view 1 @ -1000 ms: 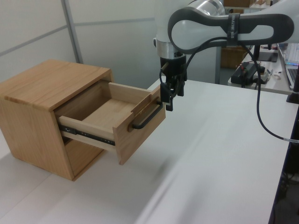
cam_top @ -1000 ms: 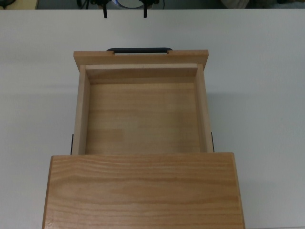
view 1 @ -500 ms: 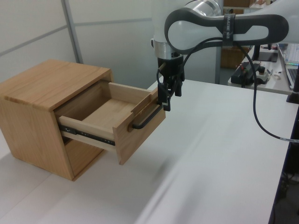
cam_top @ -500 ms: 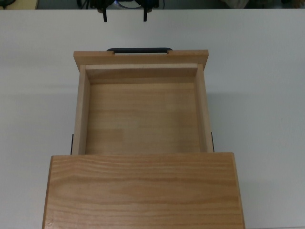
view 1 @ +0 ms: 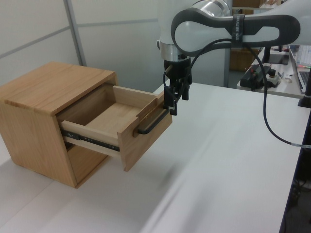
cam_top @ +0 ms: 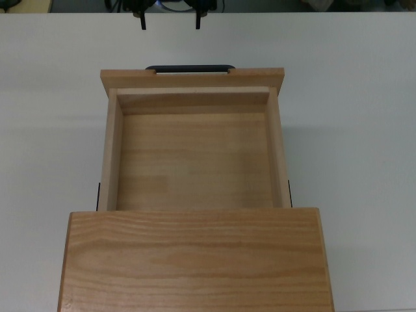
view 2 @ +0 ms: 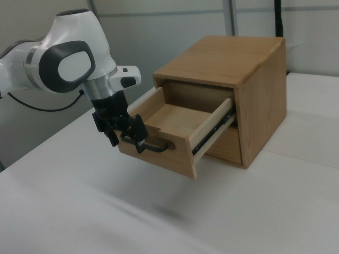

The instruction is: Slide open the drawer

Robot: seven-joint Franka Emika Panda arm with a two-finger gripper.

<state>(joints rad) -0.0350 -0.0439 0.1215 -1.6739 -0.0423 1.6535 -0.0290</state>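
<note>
drawer [cam_top: 195, 159] sits pulled well out of the cabinet [view 1: 46, 90], my gripper [view 2: 126, 138] spread wide just above its handle [view 1: 151, 122], so dropping or swinging from here risks clipping the handle and jarring the drawer on its rails

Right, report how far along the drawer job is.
Done: the light wooden drawer stands pulled well out of the wooden cabinet, its slide rail exposed and its inside empty. In hand: the black gripper is open, clear of the thin black handle. Left: seemingly nothing except backing the arm away.

Wooden cabinet [view 1: 43, 121] on white table [view 1: 223, 160]
</note>
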